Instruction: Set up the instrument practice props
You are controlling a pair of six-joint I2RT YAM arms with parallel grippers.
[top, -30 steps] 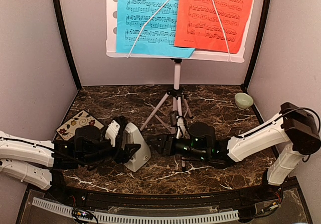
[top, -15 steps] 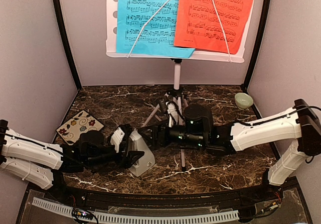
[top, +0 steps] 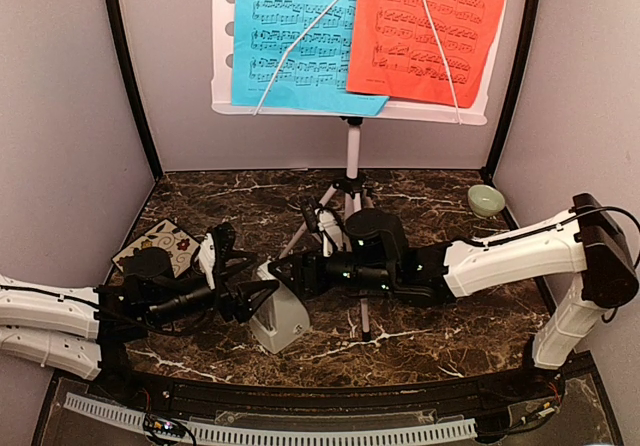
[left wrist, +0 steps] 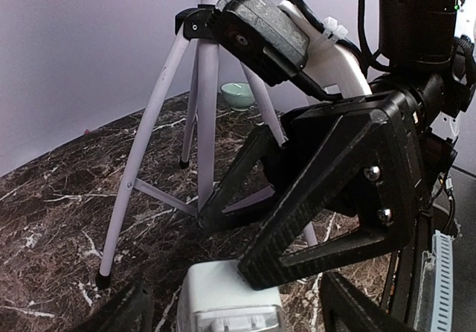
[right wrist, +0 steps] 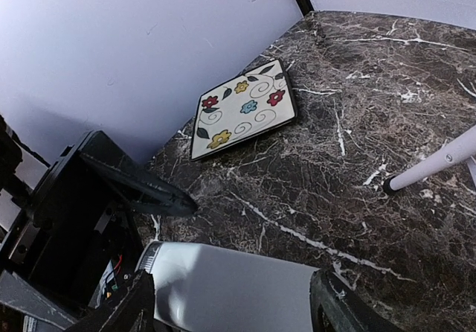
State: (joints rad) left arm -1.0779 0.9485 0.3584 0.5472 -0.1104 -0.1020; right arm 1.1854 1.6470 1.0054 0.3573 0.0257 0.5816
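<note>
The music stand (top: 352, 156) is set at the back of the marble table (top: 450, 331) on its tripod legs, and the blue sheet (top: 285, 36) and the red-orange sheet (top: 430, 26) are seen side by side on its white desk, each crossed by a thin wire holder. The metronome (top: 280, 316) is found on the table in front of the stand, just left of the near tripod leg, with both arms stretched in low towards it from either side. The left gripper (left wrist: 236, 313) is spread wide around the top of the metronome, and a gap is seen on each side between its fingers and the pale body. The right gripper (right wrist: 234, 306) is open at the metronome, whose grey body is seen between the two fingers. A floral coaster (top: 160, 249) is seen near the left wall, and a small green bowl (top: 486, 200) lies well apart by the right wall.
</note>
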